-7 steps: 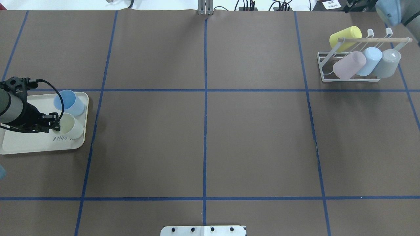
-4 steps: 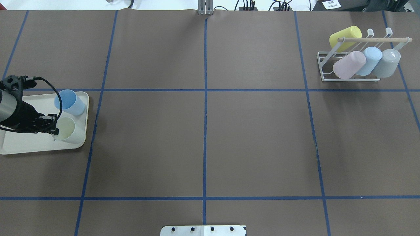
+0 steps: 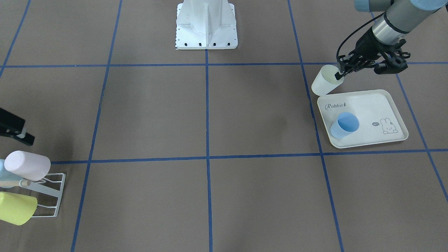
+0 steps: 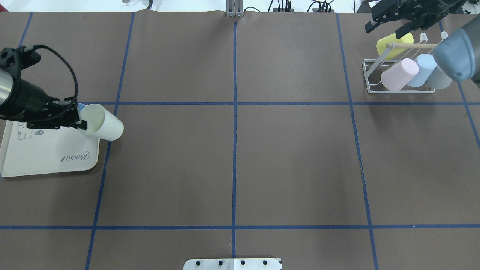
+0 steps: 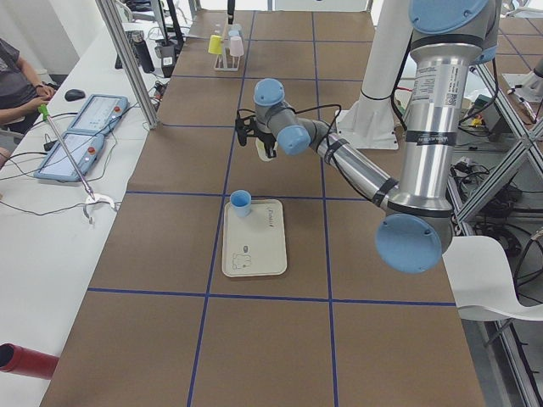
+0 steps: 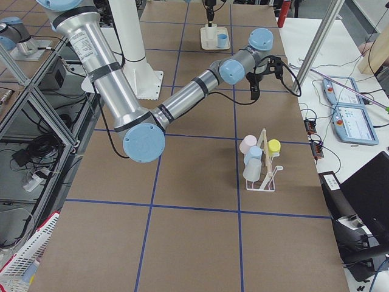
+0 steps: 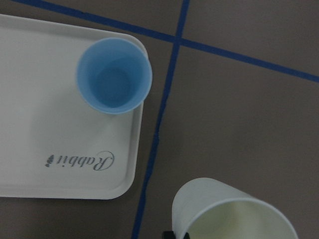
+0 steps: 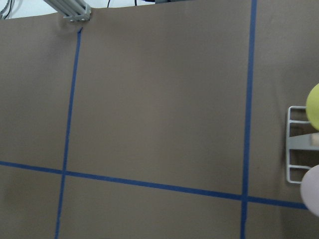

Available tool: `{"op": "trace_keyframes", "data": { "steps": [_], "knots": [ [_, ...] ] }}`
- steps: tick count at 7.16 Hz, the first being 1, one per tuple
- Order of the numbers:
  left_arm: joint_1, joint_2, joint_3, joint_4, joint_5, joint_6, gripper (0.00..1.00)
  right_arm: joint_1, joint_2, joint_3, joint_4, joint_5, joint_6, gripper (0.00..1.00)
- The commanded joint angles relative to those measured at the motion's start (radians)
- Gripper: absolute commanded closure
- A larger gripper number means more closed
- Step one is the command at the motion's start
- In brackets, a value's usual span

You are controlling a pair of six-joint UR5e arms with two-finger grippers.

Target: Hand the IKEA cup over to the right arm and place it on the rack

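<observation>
The IKEA cup (image 4: 104, 126) is cream-white. It hangs tilted just past the tray's corner, mouth toward my left gripper (image 4: 77, 120), which is shut on its rim. The same cup (image 3: 324, 84) and left gripper (image 3: 339, 74) show in the front view, and the left wrist view has the cup (image 7: 227, 209) at the bottom edge. The white wire rack (image 4: 375, 77) with its wooden rod stands at the far right and holds yellow, pink, light blue and grey cups. My right gripper (image 4: 388, 29) hovers open just beyond the rack, holding nothing.
The cream rabbit tray (image 4: 45, 161) lies at the left with one blue cup (image 3: 344, 125) upright on it. The right arm's blue-grey joint (image 4: 455, 56) hangs over the rack's right end, hiding part of the grey cup. A person sits at a side desk (image 5: 21, 89).
My left gripper has lifted the cream cup off the tray and carried it up and toward the table's middle. The right gripper has come into view beside the rack.
</observation>
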State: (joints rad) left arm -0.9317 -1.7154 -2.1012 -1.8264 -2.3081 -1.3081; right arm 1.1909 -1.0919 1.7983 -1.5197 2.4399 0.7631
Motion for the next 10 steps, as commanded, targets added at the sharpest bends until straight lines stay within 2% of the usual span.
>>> {"op": "trace_keyframes", "data": {
  "steps": [1,2,3,4,6,7,9,10],
  "knots": [
    [0.075,-0.182,0.001,-0.002,-0.002,-0.159,1.0,-0.112,0.006,0.12,0.056,-0.013,0.271,0.05],
    [0.129,-0.24,0.007,-0.019,-0.002,-0.271,1.0,-0.155,0.001,0.124,0.235,-0.016,0.453,0.06],
    [0.155,-0.304,0.022,-0.066,-0.001,-0.412,1.0,-0.204,-0.009,0.122,0.5,-0.069,0.721,0.06],
    [0.169,-0.319,0.024,-0.153,0.004,-0.554,1.0,-0.256,-0.034,0.121,0.724,-0.143,0.915,0.06],
    [0.171,-0.317,0.055,-0.316,0.009,-0.657,1.0,-0.319,-0.121,0.095,1.096,-0.2,1.005,0.06],
    [0.171,-0.319,0.072,-0.414,0.009,-0.745,1.0,-0.358,-0.12,0.064,1.266,-0.256,1.089,0.06],
    [0.171,-0.317,0.165,-0.747,0.012,-0.984,1.0,-0.526,-0.134,0.007,1.564,-0.501,1.167,0.06],
    [0.172,-0.317,0.232,-0.947,0.088,-1.142,1.0,-0.565,-0.132,-0.031,1.687,-0.55,1.211,0.06]
  ]
}}
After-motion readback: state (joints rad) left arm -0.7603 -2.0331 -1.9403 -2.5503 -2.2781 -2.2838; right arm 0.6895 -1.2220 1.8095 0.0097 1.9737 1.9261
